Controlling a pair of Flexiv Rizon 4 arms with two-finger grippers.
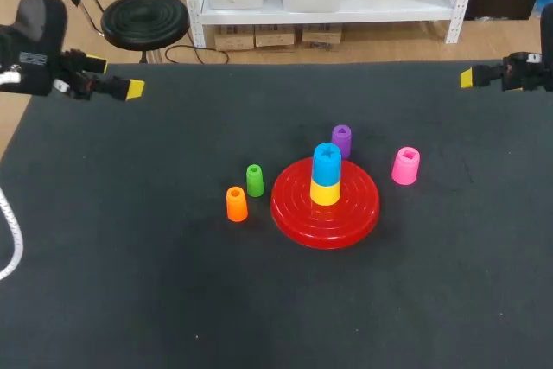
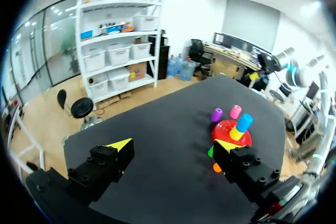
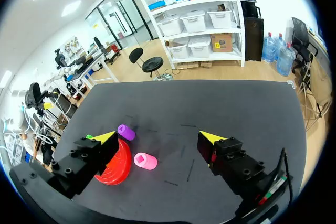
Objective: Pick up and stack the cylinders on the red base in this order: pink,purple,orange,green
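Well apart, left hand [image 2: 173, 145] and right hand [image 3: 157, 137], wide-spread, by far table [image 1: 130, 300] corners

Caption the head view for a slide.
Pink, purple, orange and green cylinders around the red base; left claw and right claw open.

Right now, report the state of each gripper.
Left gripper: open, holding nothing.
Right gripper: open, holding nothing.
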